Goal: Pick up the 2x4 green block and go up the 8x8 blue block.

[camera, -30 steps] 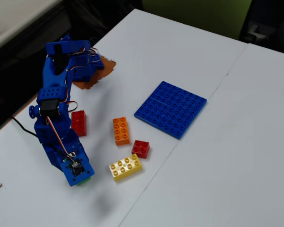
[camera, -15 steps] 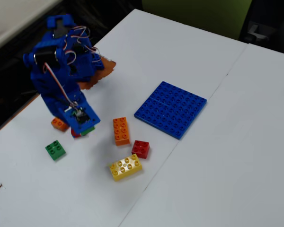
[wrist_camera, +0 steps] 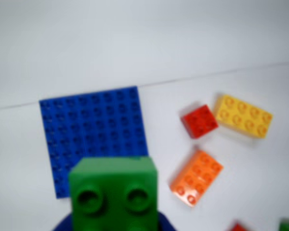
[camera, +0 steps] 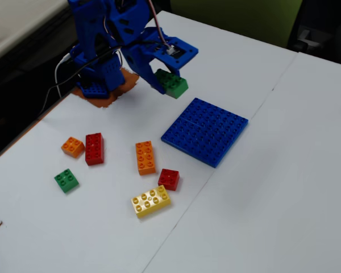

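The blue plastic two-finger gripper [camera: 169, 79] is clenched around the oblong green plastic studded brick [camera: 171, 83], lifted clear of the white table [camera: 273, 187] toward its far edge. The large flat blue square studded baseplate [camera: 205, 131] lies just beside it, nearer the table's middle.

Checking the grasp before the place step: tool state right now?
Tool: closed on the 2x4 green block, carried in the air, not yet over the 8x8 blue block.
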